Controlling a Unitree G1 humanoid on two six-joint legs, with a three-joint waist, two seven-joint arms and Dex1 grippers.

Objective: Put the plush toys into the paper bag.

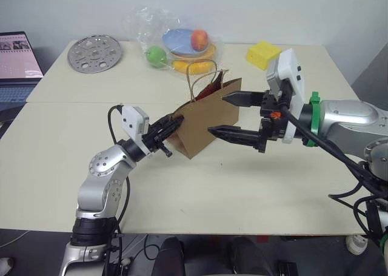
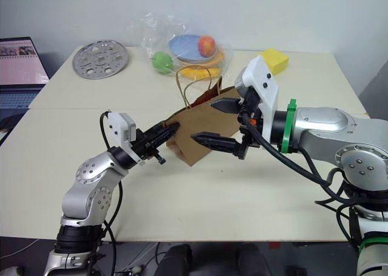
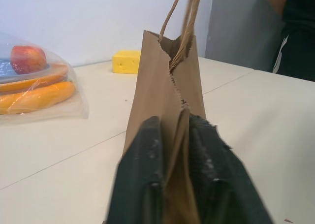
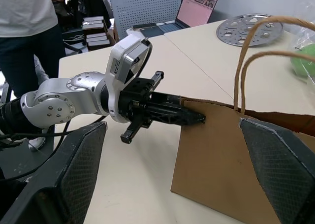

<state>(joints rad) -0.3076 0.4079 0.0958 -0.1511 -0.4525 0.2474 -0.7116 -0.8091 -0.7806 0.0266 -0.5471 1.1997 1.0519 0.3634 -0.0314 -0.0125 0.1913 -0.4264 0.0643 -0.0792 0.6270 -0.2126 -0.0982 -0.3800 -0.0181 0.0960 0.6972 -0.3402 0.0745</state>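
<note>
The paper bag is seen standing upright on the desk, its mouth open at the top and its two twisted loop handles rising above the rim. A folded side edge of the bag is pinched between the closed jaws of the left gripper; in the left wrist view the brown paper is seen sandwiched between the two black fingers. The right gripper is held with its jaws spread wide, one finger near the bag's upper rim and the other alongside its front face, but the bag is not between them; whether either finger touches the paper cannot be told. Nothing is held in these open jaws.

Something dark red is glimpsed inside the bag's mouth, but what it is cannot be made out. The plush toys cannot be identified anywhere.

Beyond the bag, well away from both sets of jaws, a clear plastic bag is seen to contain a blue plate, a red-and-yellow fruit, a green fruit and yellow banana-like pieces. A yellow cheese-like block lies beyond the right gripper, and a perforated metal disc rests at the desk's far left.
</note>
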